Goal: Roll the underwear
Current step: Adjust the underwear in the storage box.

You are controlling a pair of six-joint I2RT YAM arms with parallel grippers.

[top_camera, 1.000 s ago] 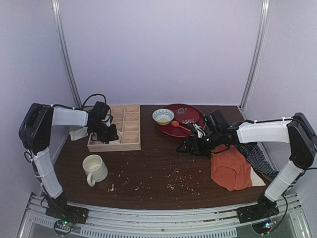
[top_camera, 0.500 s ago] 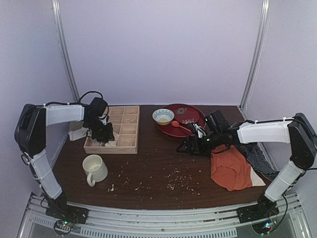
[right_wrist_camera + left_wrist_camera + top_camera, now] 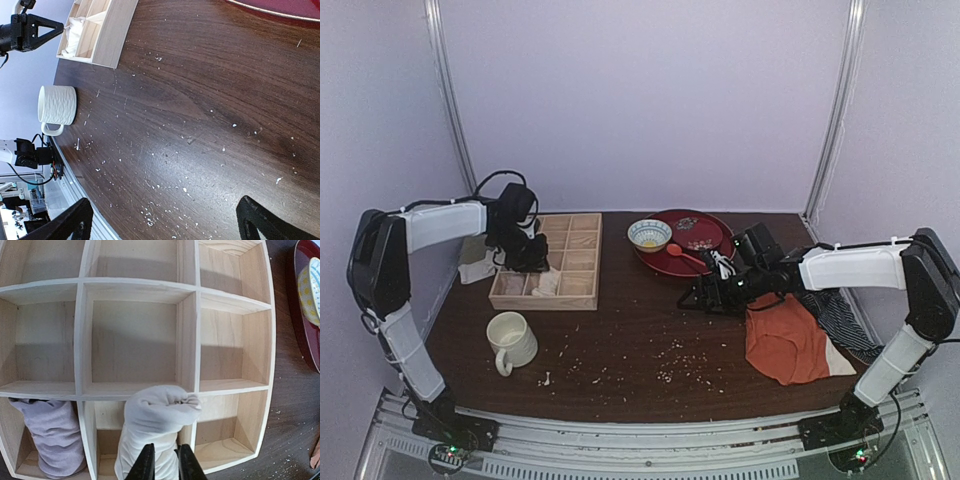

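The underwear [image 3: 157, 415] is a cream roll standing in the middle compartment of the near row of the wooden tray [image 3: 187, 340]. It rises above the divider. In the top view the underwear [image 3: 547, 284] shows as a pale lump there. My left gripper [image 3: 163, 465] is slightly open and empty above the roll, its black fingers [image 3: 145, 465] a little apart. From above, the left gripper [image 3: 528, 262] hangs over the tray [image 3: 582, 260]. My right gripper [image 3: 165, 220] is open wide and empty, low over bare table. In the top view the right gripper [image 3: 695, 297] is at mid-table.
A lavender roll [image 3: 50, 435] fills the tray's near-left compartment. A white mug [image 3: 510, 338] stands near the front left. A red plate [image 3: 700, 240] holds a bowl [image 3: 649, 234]. An orange-red garment [image 3: 785, 340] and a dark striped cloth [image 3: 840, 315] lie at right. Crumbs dot the table.
The left arm has drawn back and to the left over the tray, and the tray has shifted slightly left. The right arm has not moved.
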